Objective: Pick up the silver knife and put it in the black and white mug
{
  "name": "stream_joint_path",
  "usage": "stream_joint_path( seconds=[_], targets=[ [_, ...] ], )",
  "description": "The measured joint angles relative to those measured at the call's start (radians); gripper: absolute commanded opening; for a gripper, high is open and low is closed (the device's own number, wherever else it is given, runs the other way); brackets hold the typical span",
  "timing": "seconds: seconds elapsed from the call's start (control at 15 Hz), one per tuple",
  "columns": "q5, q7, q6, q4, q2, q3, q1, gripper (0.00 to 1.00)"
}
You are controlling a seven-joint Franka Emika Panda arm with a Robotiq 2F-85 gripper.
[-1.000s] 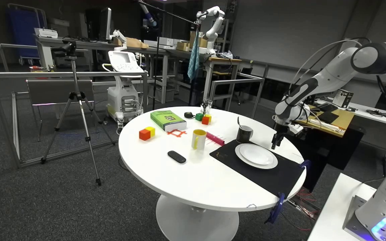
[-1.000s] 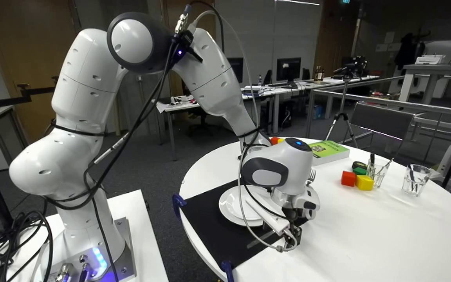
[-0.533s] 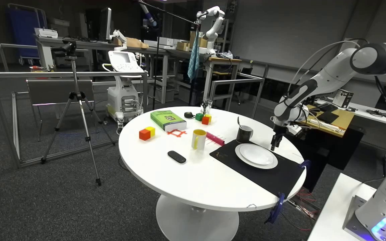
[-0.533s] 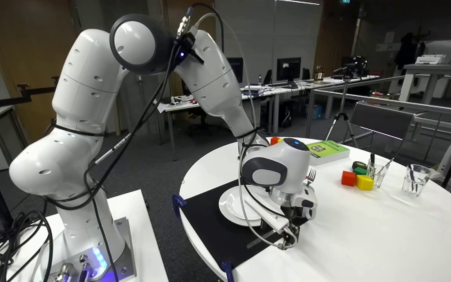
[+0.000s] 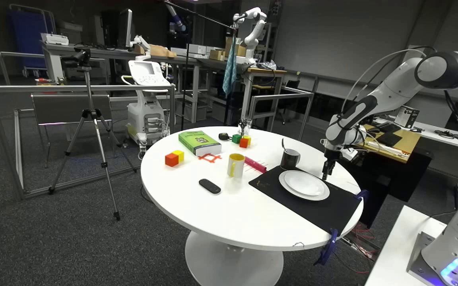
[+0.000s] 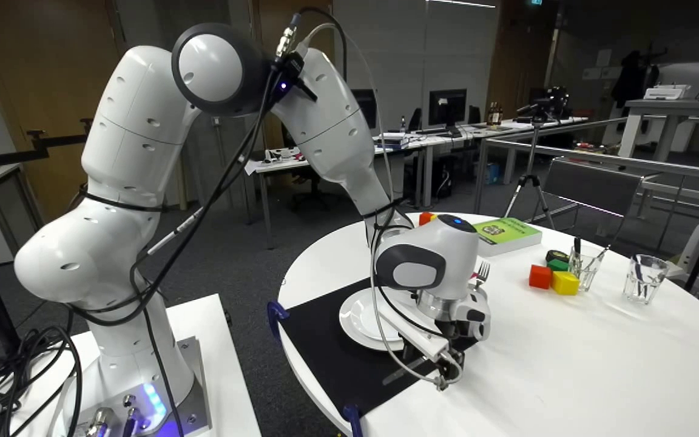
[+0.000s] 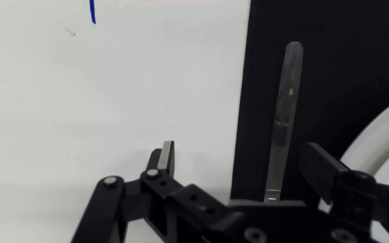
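Note:
The silver knife [image 7: 284,116] lies flat on the black mat [image 7: 336,50] in the wrist view, beside the plate. It also shows in an exterior view [image 6: 403,371], partly covered by the gripper. My gripper [image 7: 240,152] is open and empty above the mat's edge. The knife's near part runs between the fingers, closer to the finger on the plate side, and its near end is hidden by the gripper body. The black and white mug [image 5: 290,159] looks dark outside with a pale inside and holds a fork or spoon. The arm hides it in an exterior view, where fork tines [image 6: 483,271] show.
Stacked white plates [image 5: 305,184] lie on the mat beside the gripper. A white and yellow mug [image 5: 233,169], a black remote [image 5: 210,186], a pink tube [image 5: 255,164], a green book [image 5: 199,142] and coloured blocks stand farther off. Blue clamps [image 5: 333,238] hold the mat at the table edge.
My gripper has barely moved, and its fingers still stand on both sides of the knife's line. The jaws look open throughout. The other objects have not moved.

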Motion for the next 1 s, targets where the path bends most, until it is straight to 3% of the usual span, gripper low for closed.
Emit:
stream_joint_path(
  seconds=[1.0],
  targets=[
    [-0.006,0.066,0.000,0.000,0.022,0.009,-0.002,1.00]
  ],
)
